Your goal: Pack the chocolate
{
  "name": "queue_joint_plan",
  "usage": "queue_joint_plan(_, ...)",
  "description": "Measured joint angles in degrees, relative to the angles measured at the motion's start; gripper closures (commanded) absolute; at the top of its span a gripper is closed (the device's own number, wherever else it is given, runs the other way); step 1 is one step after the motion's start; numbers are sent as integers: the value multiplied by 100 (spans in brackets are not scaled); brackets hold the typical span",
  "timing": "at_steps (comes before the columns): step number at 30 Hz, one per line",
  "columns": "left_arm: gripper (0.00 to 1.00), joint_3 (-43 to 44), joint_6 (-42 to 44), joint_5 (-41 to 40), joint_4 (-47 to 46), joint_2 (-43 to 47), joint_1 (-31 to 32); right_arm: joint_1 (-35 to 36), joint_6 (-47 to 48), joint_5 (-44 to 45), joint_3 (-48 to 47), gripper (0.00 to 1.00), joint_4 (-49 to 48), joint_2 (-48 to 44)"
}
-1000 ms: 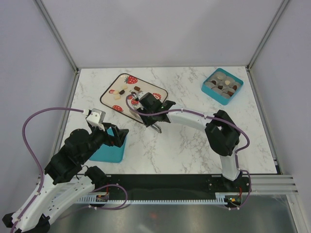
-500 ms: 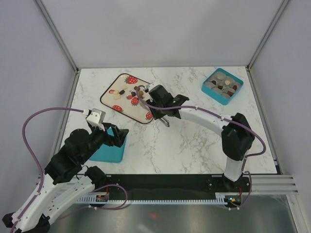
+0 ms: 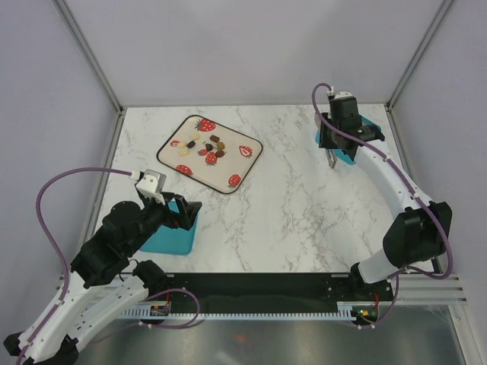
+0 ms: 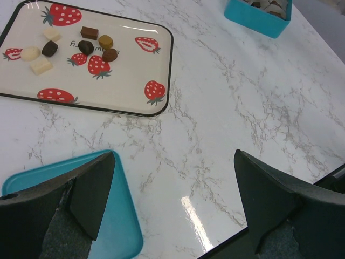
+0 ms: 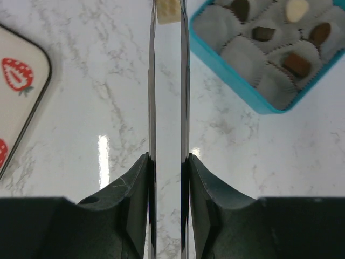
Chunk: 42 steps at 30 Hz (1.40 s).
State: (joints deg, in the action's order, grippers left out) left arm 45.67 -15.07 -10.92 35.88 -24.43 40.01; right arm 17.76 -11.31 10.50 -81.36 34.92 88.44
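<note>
The left tool (image 4: 173, 162) hung wide open over the lid (image 4: 116, 237), holding nothing, likely to keep out of the way. Most chocolates (image 4: 86, 46) lay on the tray (image 4: 129, 91). The right tool (image 3: 332, 160) pinched a white piece (image 5: 167, 12) just beside the box (image 5: 232, 75), probably to drop it in. Empty cups (image 5: 242, 54) sat by the box's near edge. The bare surface (image 3: 304, 205) left room to move.

Eight chocolates (image 4: 85, 47) on tray (image 4: 124, 81), two boxes (image 4: 259, 19)

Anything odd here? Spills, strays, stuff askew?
Nothing stands out. The chocolate sits on the strawberry tray or in the teal box, none on the marble; the right pincer grips one cream piece.
</note>
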Motion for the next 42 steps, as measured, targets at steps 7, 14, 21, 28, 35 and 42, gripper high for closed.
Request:
queue_joint_plan(7, 0, -2, 0, -103, 0, -164, 0, -988, -120, 74, -48, 62, 168, 225)
queue_joint_plan(14, 0, -11, 0, -103, 0, -540, 0, -1185, -190, -76, -170, 61, 260, 866)
queue_joint_plan(21, 0, -11, 0, -103, 0, -807, 0, -1279, -192, -273, -326, 61, 306, 1139)
queue_joint_plan(28, 0, -11, 0, -103, 0, -807, 0, -1340, -199, -358, -420, 60, 289, 1222)
queue_joint_plan(35, 0, -11, 0, -109, 0, -693, 0, -1351, -197, -428, -474, 58, 284, 1416)
queue_joint_plan(42, 0, -11, 0, -129, 0, -522, 0, -1366, -197, -466, -505, 55, 232, 1565)
